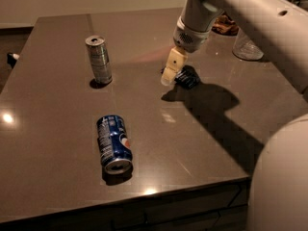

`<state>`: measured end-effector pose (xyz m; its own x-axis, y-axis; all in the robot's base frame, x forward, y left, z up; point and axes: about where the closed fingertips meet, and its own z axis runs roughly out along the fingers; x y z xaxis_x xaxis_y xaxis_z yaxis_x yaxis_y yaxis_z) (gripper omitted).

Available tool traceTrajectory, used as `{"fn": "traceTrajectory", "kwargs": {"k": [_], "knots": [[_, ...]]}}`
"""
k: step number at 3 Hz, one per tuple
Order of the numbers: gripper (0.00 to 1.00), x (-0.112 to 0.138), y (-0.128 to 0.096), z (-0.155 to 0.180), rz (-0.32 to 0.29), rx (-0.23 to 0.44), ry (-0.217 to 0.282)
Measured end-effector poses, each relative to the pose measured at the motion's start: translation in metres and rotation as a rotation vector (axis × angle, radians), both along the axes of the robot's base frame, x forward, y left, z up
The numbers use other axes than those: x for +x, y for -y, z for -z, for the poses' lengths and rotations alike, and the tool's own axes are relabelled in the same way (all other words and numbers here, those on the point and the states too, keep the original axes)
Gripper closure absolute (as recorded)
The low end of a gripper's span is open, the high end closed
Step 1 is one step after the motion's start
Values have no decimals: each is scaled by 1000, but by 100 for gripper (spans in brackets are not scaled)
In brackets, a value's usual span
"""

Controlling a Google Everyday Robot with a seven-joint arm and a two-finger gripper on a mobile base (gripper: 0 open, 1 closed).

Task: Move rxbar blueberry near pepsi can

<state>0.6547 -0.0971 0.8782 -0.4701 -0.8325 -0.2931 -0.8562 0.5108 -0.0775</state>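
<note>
The rxbar blueberry (187,77), a small dark blue wrapper, lies flat on the table to the right of centre. My gripper (170,76) hangs from the white arm, down at the bar's left end and covering part of it. The pepsi can (114,143) lies on its side near the front edge, with its silver end toward the camera. It is well to the left of the bar and nearer the front.
A slim silver-grey can (98,59) stands upright at the back left. A clear glass jar (246,47) stands at the back right behind the arm. The dark table (57,177) ends in a front edge just below the pepsi can.
</note>
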Motion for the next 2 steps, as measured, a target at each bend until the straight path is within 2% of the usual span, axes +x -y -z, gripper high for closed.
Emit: {"fn": "traceTrajectory", "kwargs": {"k": [1, 2], "knots": [[0, 13, 6, 10, 6, 5, -11], [12, 20, 14, 19, 3, -1, -25]]}}
